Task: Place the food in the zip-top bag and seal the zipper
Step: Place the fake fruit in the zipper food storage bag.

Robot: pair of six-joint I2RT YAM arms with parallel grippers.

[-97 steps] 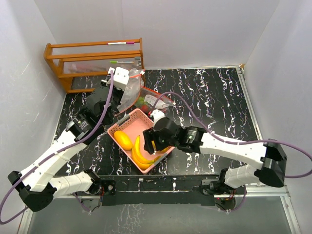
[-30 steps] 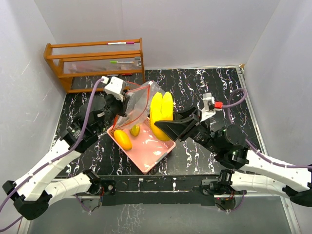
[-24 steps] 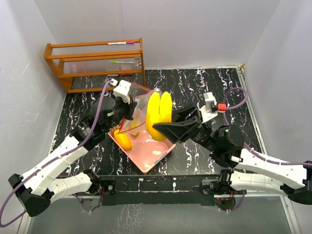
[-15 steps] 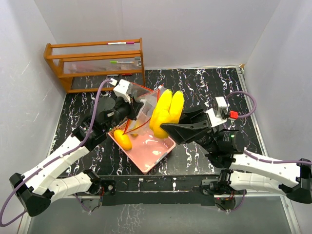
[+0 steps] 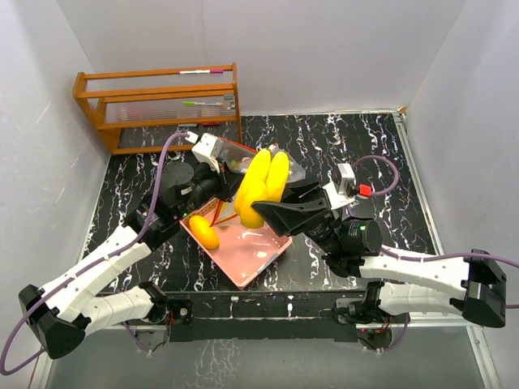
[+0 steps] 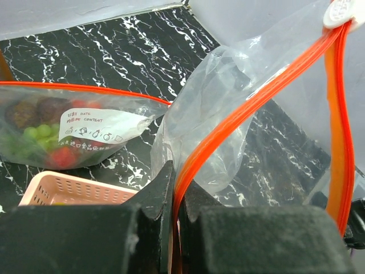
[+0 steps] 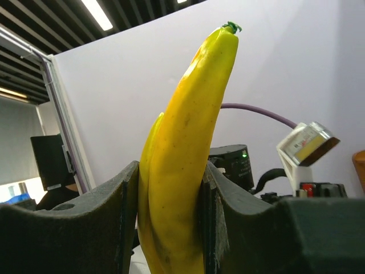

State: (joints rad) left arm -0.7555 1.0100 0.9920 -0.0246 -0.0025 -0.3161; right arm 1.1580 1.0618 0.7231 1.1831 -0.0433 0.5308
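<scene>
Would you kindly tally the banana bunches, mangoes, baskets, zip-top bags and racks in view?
banana bunch: 1
mango: 1
pink basket: 1
zip-top bags: 2
wooden rack: 1
Total: 6

Banana bunch (image 5: 258,188) abv basket (image 5: 251,251), beside bag (image 5: 233,160)

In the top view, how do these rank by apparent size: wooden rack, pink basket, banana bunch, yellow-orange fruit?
1. wooden rack
2. pink basket
3. banana bunch, held up nearer the camera, so perhaps enlarged
4. yellow-orange fruit
</scene>
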